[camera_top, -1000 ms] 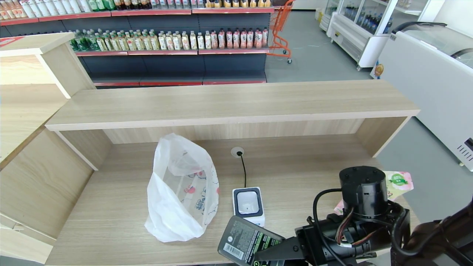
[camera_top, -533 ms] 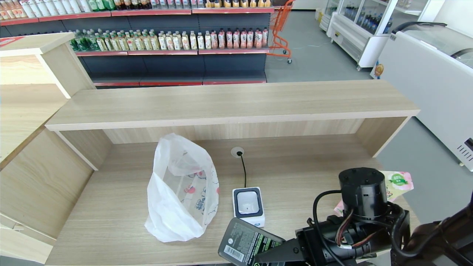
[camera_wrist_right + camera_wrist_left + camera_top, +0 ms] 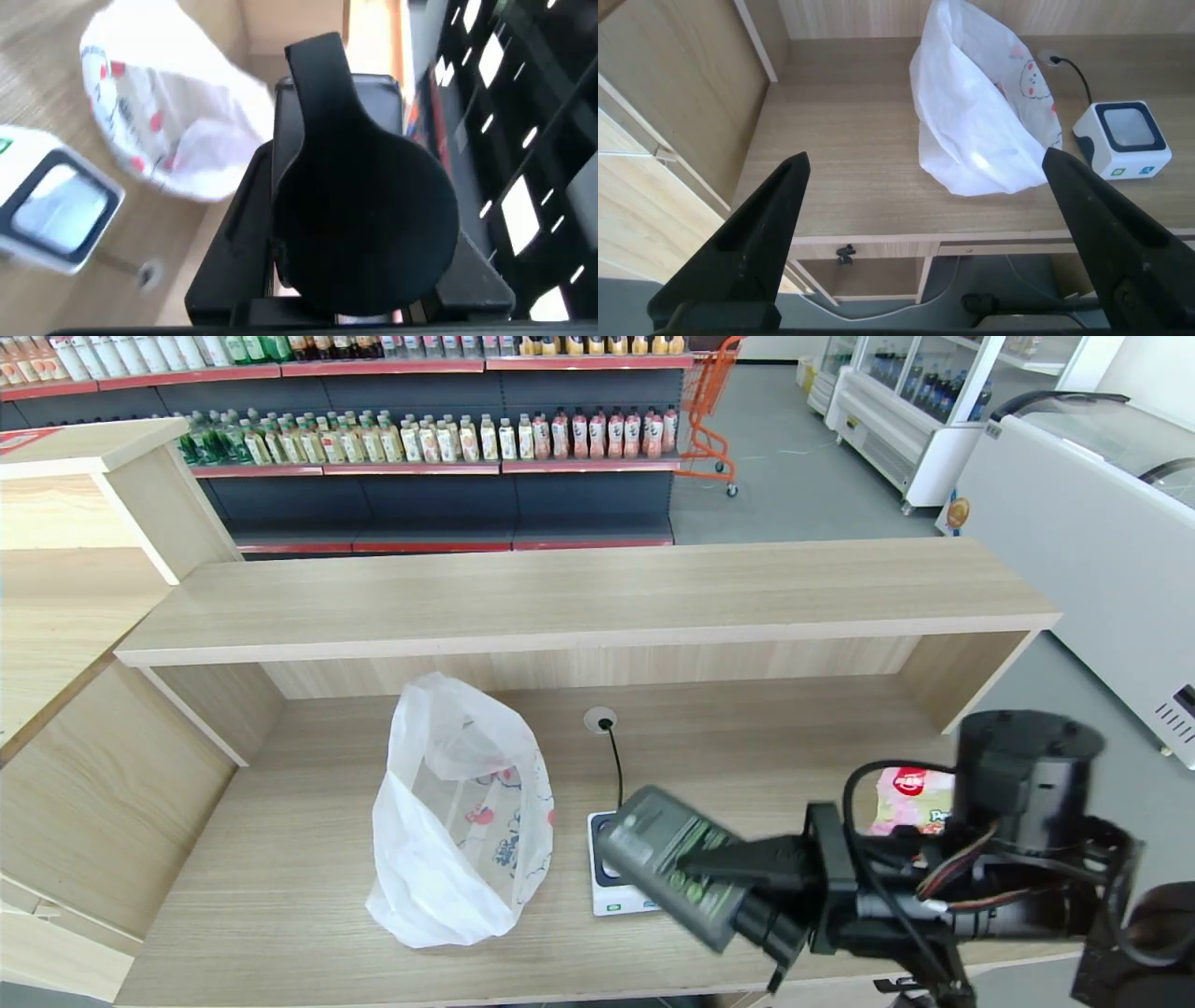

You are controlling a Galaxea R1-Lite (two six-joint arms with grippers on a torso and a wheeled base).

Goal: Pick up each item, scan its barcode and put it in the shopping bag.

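Note:
My right gripper [image 3: 709, 875] is shut on a dark grey pack with green print [image 3: 670, 859] and holds it tilted just above the white barcode scanner [image 3: 607, 894], partly hiding it. In the right wrist view the black pack [image 3: 350, 201] sits between the fingers, with the scanner [image 3: 51, 210] and the bag [image 3: 154, 117] below. The white plastic shopping bag [image 3: 457, 812] stands with its mouth gaping, left of the scanner. My left gripper [image 3: 924, 247] is open and holds nothing, hovering off the counter's near edge, facing the bag [image 3: 980, 112] and scanner [image 3: 1122, 138].
A pink snack pack [image 3: 910, 801] lies on the counter at the right, behind my right arm. The scanner's black cable [image 3: 614, 761] runs to a grommet hole. A raised wooden ledge [image 3: 579, 593] walls the counter's back and sides. Store shelves stand beyond.
My right gripper has lifted the dark pack from the counter's near edge up and over the scanner, tilting it, with the barcode label still facing the head camera. More of the pink pack is uncovered.

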